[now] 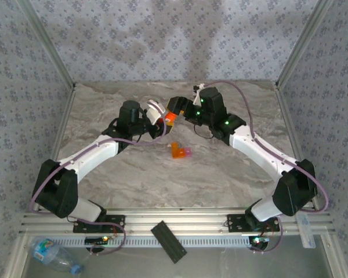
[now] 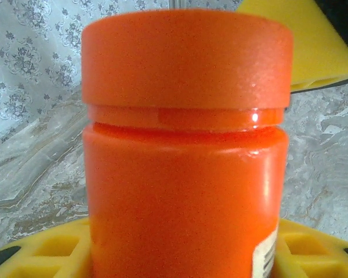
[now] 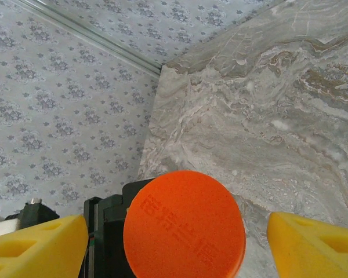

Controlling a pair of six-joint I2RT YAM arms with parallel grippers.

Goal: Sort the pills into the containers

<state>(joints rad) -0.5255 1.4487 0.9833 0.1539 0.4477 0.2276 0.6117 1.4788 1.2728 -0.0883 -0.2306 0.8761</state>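
Left tool [image 1: 160, 117]: clamped on orange pill bottle [image 2: 185, 191], mid-worktop [image 1: 220, 179].
Right tool [image 3: 175, 243]: spread wide, fingers [image 3: 35, 249] flanking the cap [image 3: 184, 223], gaps both sides.
Orange-pink compartment [image 1: 180, 152]: lying on worktop, near bottle.

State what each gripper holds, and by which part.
Left gripper: small orange cylindrical pill bottle, by its lower body. Right gripper: nothing, open around the cap.

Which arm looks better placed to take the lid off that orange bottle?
The right one: the right gripper hangs open just above the lid, jaws either side, while the left gripper holds the bottle by its body.
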